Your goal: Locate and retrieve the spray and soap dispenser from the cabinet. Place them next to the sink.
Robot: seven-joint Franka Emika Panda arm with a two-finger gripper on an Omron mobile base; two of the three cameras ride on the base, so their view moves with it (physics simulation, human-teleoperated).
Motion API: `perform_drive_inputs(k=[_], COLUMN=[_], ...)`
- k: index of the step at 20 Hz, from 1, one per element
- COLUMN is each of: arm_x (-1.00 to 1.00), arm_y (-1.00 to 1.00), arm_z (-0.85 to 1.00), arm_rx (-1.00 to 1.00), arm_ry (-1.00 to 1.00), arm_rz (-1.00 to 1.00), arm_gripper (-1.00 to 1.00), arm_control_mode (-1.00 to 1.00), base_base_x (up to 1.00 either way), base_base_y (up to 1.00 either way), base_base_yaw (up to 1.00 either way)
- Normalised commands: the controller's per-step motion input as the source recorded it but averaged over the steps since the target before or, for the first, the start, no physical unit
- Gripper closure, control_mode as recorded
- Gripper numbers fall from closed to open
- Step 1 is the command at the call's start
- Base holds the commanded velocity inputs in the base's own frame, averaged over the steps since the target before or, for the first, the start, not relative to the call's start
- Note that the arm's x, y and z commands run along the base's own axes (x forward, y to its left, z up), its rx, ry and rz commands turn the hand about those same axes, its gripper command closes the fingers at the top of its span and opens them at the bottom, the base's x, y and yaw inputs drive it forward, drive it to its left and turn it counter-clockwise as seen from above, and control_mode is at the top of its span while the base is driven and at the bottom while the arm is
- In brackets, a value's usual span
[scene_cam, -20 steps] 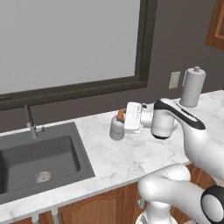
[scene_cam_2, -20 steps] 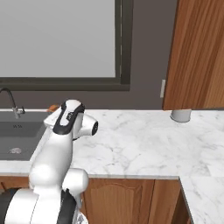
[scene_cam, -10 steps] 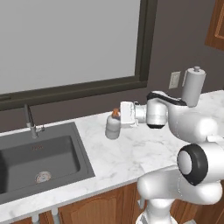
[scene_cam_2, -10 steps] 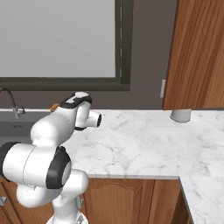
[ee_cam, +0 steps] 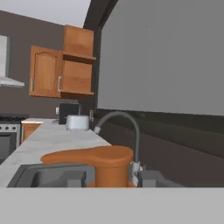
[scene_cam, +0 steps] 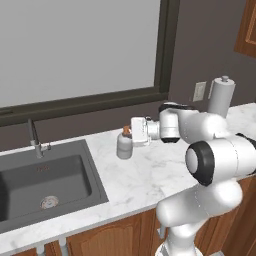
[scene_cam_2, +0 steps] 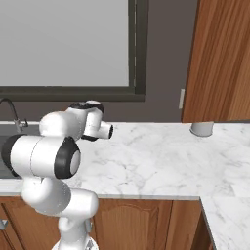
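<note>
The soap dispenser [scene_cam: 124,145] in the pincer [scene_cam: 131,134] looks like smooth pale plastic with a matt orange pump [ee_cam: 101,160]. Under it lies a glossy white marble counter [scene_cam: 150,172]. Beyond the pincer stand a matt dark grey sink [scene_cam: 45,177] and a smooth grey metal faucet [ee_cam: 120,124].

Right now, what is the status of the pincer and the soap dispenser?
Pincer shut on soap dispenser. Bottle upright, on or just above the marble counter, right of the sink. Nothing blocking.
</note>
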Motion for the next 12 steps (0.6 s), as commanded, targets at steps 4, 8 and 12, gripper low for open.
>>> perform_drive_inputs(k=[4,8,12], arm_x=[0.46,0.47,0.44], arm_y=[0.37,0.37,0.30], arm_z=[-0.33,-0.27,-0.34], arm_rx=[-0.03,0.00,0.00], arm_ry=[0.10,0.05,0.02], arm_rz=[0.00,0.00,0.00], arm_gripper=[1.00,1.00,1.00], arm_control_mode=[-1.00,-1.00,-1.00], base_base_x=[0.00,0.00,0.00], base_base_y=[0.00,0.00,0.00], base_base_yaw=[0.00,0.00,0.00])
